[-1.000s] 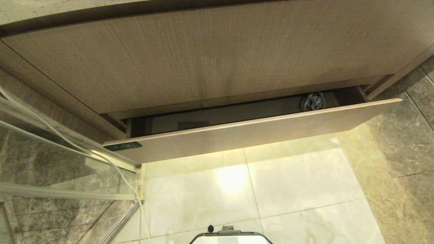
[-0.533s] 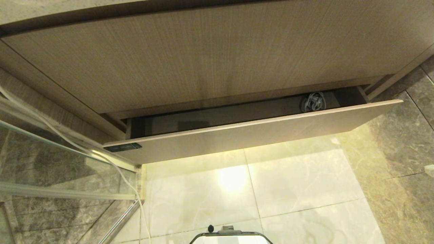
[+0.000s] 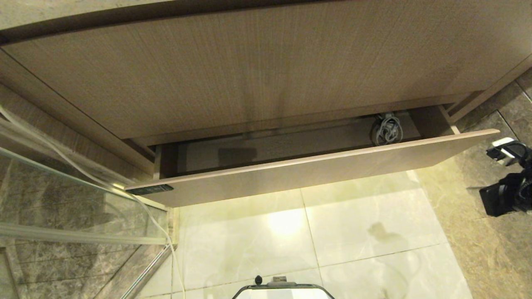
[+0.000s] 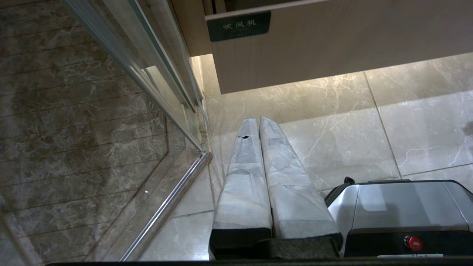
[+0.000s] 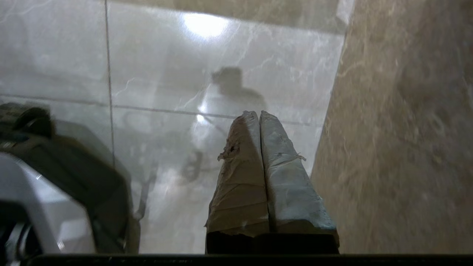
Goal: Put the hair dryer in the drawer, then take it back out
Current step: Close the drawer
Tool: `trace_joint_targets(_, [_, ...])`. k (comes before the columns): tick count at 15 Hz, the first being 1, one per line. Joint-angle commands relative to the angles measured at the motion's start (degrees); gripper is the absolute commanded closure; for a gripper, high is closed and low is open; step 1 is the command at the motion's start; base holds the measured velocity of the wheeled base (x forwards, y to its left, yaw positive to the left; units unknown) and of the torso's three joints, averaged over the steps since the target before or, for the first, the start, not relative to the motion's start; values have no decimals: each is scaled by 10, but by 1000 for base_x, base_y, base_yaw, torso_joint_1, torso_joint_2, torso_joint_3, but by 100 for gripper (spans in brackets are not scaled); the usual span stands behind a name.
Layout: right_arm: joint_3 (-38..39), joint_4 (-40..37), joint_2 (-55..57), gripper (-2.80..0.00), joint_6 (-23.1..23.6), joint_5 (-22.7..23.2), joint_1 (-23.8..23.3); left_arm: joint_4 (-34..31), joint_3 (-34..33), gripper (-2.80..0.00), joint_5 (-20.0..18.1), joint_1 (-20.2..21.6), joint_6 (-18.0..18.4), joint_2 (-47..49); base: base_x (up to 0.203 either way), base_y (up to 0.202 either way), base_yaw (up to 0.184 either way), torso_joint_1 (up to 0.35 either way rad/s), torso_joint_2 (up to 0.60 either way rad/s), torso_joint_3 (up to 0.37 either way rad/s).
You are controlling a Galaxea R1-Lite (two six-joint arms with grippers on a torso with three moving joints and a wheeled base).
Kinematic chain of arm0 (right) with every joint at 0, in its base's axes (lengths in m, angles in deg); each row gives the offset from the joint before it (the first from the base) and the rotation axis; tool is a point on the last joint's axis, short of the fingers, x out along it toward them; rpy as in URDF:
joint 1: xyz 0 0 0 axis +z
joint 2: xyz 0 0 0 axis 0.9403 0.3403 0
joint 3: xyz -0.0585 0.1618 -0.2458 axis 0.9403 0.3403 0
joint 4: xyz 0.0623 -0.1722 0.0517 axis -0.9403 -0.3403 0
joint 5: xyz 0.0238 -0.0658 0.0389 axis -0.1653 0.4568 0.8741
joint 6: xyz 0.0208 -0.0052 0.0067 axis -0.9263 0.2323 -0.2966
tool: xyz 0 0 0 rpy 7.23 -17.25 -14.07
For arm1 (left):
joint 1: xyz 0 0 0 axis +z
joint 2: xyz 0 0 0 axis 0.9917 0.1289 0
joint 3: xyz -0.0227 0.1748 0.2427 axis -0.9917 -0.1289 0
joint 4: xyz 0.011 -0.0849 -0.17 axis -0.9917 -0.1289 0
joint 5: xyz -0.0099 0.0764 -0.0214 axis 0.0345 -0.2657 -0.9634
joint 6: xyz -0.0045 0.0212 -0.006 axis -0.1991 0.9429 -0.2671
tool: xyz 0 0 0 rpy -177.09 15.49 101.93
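The drawer (image 3: 307,168) stands partly pulled out beneath the taller wood-grain front (image 3: 257,66) in the head view, its top edge slanting from the small black label (image 3: 150,189) at the near left corner up to the far right corner. The gap behind its front is narrow; a coiled grey cord (image 3: 387,129) lies inside near the right end, and the hair dryer itself cannot be made out. Pale floor tiles (image 3: 365,232) lie open before the drawer; a glass panel (image 3: 75,207) closes off the left side. The right arm (image 3: 507,187) shows at the right edge, close to the drawer's right corner.

In the left wrist view the left gripper (image 4: 258,120), its wrapped fingers pressed together, hangs over the floor below the labelled corner of the drawer (image 4: 332,44), beside the robot base (image 4: 402,207).

In the right wrist view the right gripper (image 5: 258,112) is closed on nothing, over glossy tile next to a darker marble strip (image 5: 402,129).
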Motion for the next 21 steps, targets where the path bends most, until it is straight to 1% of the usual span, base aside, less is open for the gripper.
trace_joint_targets(1, [-49,44,122,0,1,7,3,0,0,0,0,0,0,0,0,0,0,0,0,0])
trace_joint_targets(3, [-81,93,155,0,1,13,4,0,0,0,0,0,0,0,0,0,0,0,0,0])
trace_joint_targets(5, [-90,121,172,0,-2,16,4,0,0,0,0,0,0,0,0,0,0,0,0,0])
trace_joint_targets(7, [-100,144,177,0,-2,31,6,0,0,0,0,0,0,0,0,0,0,0,0,0])
trace_joint_targets(11, [-105,211,184,0,-1,33,10,0,0,0,0,0,0,0,0,0,0,0,0,0])
trace_joint_targets(13, [-123,237,179,0,-3,34,9,0,0,0,0,0,0,0,0,0,0,0,0,0])
trace_joint_targets(14, [-127,266,179,0,-5,34,9,0,0,0,0,0,0,0,0,0,0,0,0,0])
trace_joint_targets(16, [-129,333,179,0,-25,32,10,0,0,0,0,0,0,0,0,0,0,0,0,0])
trace_joint_targets(17, [-129,350,179,0,-29,31,11,0,0,0,0,0,0,0,0,0,0,0,0,0])
trace_joint_targets(21, [-118,353,162,0,-29,31,11,0,0,0,0,0,0,0,0,0,0,0,0,0])
